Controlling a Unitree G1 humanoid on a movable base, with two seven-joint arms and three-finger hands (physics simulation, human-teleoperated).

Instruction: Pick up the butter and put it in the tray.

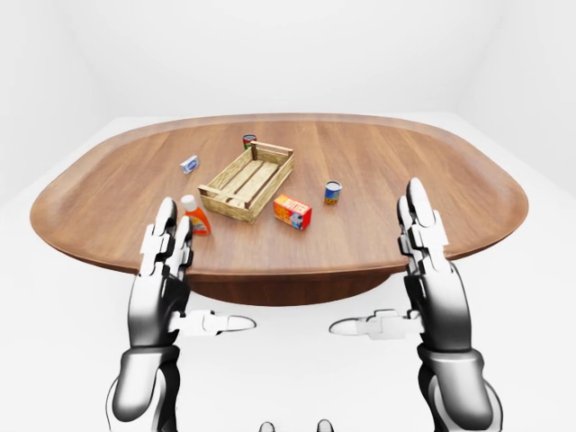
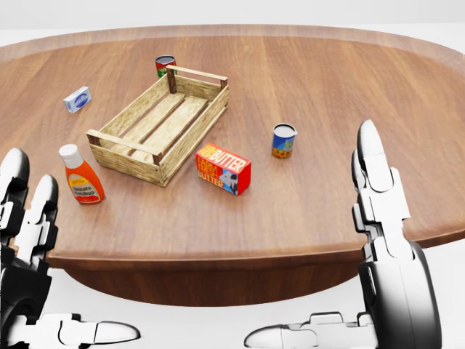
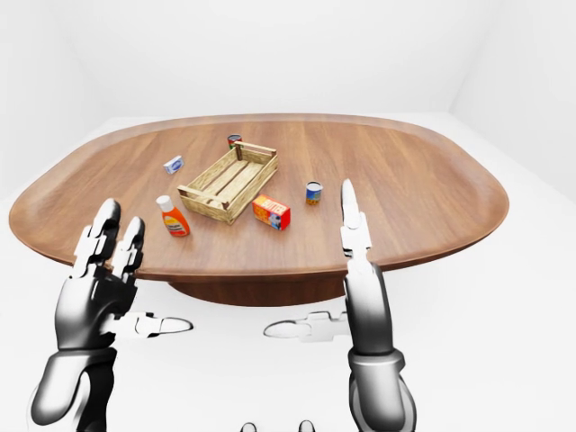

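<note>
Both hands raised at the near table edge, holding nothing.
We see the butter (image 2: 224, 169) mid-frame, just lower right of the tray (image 2: 160, 126); left hand (image 1: 164, 279) and right hand (image 1: 430, 283) spread wide.

Butter (image 2: 223, 169) lies just right of the tray (image 2: 161, 122) — ketchup (image 2: 82, 177) left.

A large oval table of reddish-brown polished wood (image 1: 432, 171) fills the middle of a plain white room. Its top shows long wood grain and has a thick, rounded, darker brown rim. Below the top, in shadow, a dark wooden base (image 1: 279, 290) narrows toward the floor. The smooth white floor (image 1: 54, 324) meets bare white walls (image 1: 297, 54), with faint corner lines at the left and right. The light is soft and even, casting only faint shadows.
</note>
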